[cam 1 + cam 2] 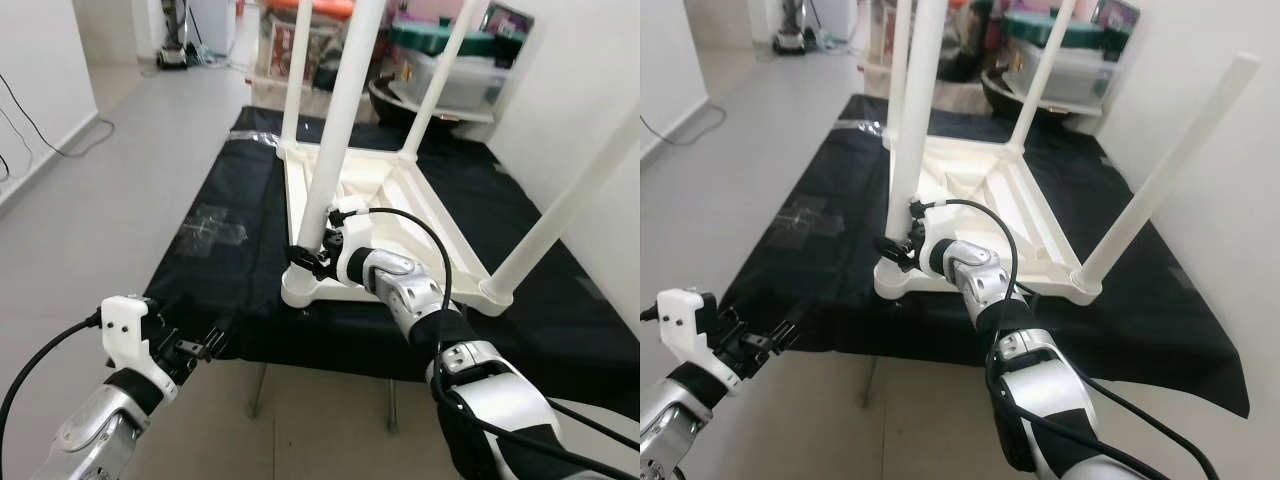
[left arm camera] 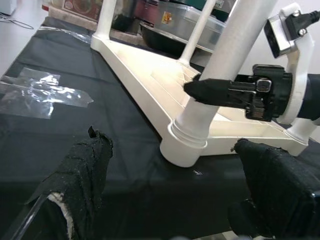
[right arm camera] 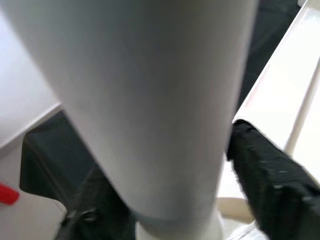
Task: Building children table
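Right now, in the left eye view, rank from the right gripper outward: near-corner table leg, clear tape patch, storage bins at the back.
1. Near-corner table leg, between the right gripper fingers.
2. Clear tape patch, left on the black sheet.
3. Storage bins, far back, beyond the table.

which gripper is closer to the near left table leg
Right. The right gripper has a finger on each side of the near left leg, just above its socket. The left gripper hangs open off the black cloth's front edge.
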Tool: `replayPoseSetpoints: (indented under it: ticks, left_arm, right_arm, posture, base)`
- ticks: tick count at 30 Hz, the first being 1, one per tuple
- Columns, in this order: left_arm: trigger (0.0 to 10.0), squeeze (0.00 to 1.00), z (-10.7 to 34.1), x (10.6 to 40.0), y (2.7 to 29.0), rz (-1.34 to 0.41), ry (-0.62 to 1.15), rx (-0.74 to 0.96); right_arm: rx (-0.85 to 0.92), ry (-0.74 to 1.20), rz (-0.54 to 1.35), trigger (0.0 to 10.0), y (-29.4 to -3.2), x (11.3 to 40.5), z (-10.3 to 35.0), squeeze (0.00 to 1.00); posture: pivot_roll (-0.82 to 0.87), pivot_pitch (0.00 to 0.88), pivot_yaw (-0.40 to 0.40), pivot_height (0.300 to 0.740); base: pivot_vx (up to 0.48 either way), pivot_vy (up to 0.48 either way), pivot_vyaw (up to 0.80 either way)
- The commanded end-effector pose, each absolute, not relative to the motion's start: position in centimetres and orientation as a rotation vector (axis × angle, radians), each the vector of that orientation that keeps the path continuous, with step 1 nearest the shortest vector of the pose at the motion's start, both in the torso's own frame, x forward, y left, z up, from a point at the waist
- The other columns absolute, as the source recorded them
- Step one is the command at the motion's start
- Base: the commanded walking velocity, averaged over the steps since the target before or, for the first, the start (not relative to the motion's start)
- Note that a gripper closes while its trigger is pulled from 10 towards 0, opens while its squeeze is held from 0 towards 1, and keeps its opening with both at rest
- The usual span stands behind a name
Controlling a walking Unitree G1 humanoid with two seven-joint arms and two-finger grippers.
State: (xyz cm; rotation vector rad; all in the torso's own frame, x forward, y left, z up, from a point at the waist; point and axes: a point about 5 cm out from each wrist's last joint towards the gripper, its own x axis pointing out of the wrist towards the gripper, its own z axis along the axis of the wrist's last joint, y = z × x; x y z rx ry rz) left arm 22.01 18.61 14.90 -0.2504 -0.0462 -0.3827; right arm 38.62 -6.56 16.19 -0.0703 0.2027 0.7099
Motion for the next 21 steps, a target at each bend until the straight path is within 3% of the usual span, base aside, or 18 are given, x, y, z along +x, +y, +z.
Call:
replayPoseSetpoints:
  ticks: [1,2,4,5,6,7,8,10,16,17,18,19,21]
  left_arm:
    - [10.0,0.0,15.0,21.8,18.2,-0.4,-0.048,-0.257]
    - [10.0,0.0,15.0,21.7,18.2,-0.401,-0.047,-0.257]
    - [10.0,0.0,15.0,21.7,18.2,-0.401,-0.047,-0.257]
    - [10.0,0.0,15.0,21.7,18.2,-0.401,-0.048,-0.257]
    - [10.0,0.0,15.0,21.7,18.2,-0.401,-0.048,-0.257]
    - [10.0,0.0,15.0,21.6,18.2,-0.4,-0.049,-0.258]
    - [10.0,0.0,15.0,21.6,18.2,-0.4,-0.049,-0.258]
    - [10.0,0.0,15.1,21.6,18.2,-0.398,-0.051,-0.259]
    - [10.0,0.0,15.1,21.5,18.3,-0.4,-0.049,-0.258]
    - [10.0,0.0,15.1,21.5,18.4,-0.403,-0.047,-0.259]
    - [10.0,0.0,15.1,21.5,18.4,-0.403,-0.047,-0.259]
    - [10.0,0.0,15.1,21.5,18.4,-0.405,-0.047,-0.258]
    - [10.0,0.0,15.1,21.6,18.4,-0.406,-0.047,-0.258]
  right_arm:
    - [-0.04,0.198,0.525,0.0,-8.4,39.5,16.4,0.0]
    - [-0.012,0.214,0.347,0.0,-9.6,40.0,16.3,0.0]
    - [-0.012,0.214,0.347,0.0,-9.6,40.0,16.3,0.0]
    - [0.021,0.242,0.182,0.0,-10.9,40.2,16.1,0.0]
    - [0.021,0.242,0.182,0.0,-10.9,40.2,16.1,0.0]
    - [0.011,0.271,-0.017,0.0,-12.7,40.2,15.5,0.0]
    - [0.011,0.271,-0.017,0.0,-12.7,40.2,15.5,0.0]
    - [-0.005,0.35,-0.304,0.0,-15.0,38.9,13.4,0.0]
    - [-0.06,0.395,-0.34,0.0,-14.4,37.0,12.2,0.0]
    - [-0.102,0.397,-0.26,9.3,-13.6,36.6,12.7,0.0]
    - [-0.102,0.397,-0.26,9.3,-13.6,36.6,12.7,0.0]
    - [-0.11,0.383,-0.195,10.0,-13.1,36.6,13.2,0.0]
    - [-0.07,0.337,-0.115,10.0,-12.2,36.8,13.9,0.0]
  posture:
    - [0.19,0.0,-0.184,0.74]
    - [0.19,0.0,-0.184,0.74]
    - [0.19,0.0,-0.184,0.74]
    - [0.18,0.0,-0.183,0.74]
    - [0.18,0.0,-0.183,0.74]
    - [0.18,0.0,-0.185,0.74]
    - [0.18,0.0,-0.185,0.74]
    - [0.18,0.0,-0.182,0.74]
    - [0.17,0.0,-0.174,0.74]
    - [0.16,0.0,-0.169,0.74]
    - [0.16,0.0,-0.169,0.74]
    - [0.16,0.0,-0.167,0.74]
    - [0.16,0.0,-0.168,0.74]
  base:
    - [0.0,0.0,0.0]
    - [0.0,0.0,0.0]
    - [0.0,0.0,0.0]
    - [0.0,0.0,0.0]
    - [0.0,0.0,0.0]
    - [0.0,0.0,0.0]
    - [0.0,0.0,0.0]
    - [0.0,0.0,0.0]
    - [0.0,0.0,0.0]
    - [0.0,0.0,0.0]
    - [0.0,0.0,0.0]
    - [0.0,0.0,0.0]
    - [0.0,0.0,0.0]
